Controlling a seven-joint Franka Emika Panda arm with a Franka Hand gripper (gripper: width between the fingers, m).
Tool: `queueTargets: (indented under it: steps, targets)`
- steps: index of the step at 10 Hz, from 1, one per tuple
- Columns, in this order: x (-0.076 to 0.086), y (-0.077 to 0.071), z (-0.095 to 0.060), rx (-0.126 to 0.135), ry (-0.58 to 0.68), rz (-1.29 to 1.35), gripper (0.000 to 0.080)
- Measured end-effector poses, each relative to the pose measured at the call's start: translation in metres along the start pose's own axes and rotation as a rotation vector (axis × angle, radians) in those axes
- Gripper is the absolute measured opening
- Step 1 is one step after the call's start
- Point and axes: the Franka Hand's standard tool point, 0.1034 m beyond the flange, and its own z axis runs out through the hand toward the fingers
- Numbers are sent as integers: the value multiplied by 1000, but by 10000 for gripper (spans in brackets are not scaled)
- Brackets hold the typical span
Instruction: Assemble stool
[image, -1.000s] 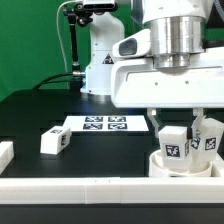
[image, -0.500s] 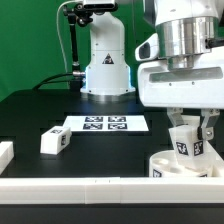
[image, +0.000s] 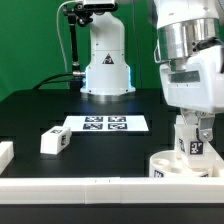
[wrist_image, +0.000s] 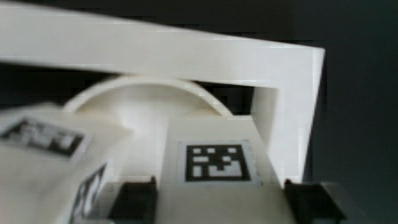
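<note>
Your gripper (image: 192, 128) was clenched on a leg (image: 192, 146), long axis upright, straight below the wrist and over the seat disc (image: 162, 164) at the exterior view's right. Socket contact was hidden. The spare leg (image: 52, 141) lay well apart on the exterior view's left.

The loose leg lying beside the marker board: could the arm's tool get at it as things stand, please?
Probably not right now: the tool is shut on a second leg above the seat disc. The loose leg itself lies in the open, with nothing over it.
</note>
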Motion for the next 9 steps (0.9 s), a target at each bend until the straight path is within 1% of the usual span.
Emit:
queueTargets:
  steps: [2, 3, 4, 5, 6, 7, 8, 9]
  targets:
    - [0, 0, 0, 2, -13, 107, 340]
    - [2, -1, -1, 3, -16, 126, 340]
    - [1, 0, 0, 3, -18, 143, 340]
    - [1, 0, 0, 3, -18, 134, 440]
    - [1, -1, -1, 4, -18, 130, 567]
    - [2, -3, -6, -3, -25, 83, 567]
    - [5, -10, -16, 14, -28, 34, 631]
    - [6, -16, -24, 30, -32, 3, 631]
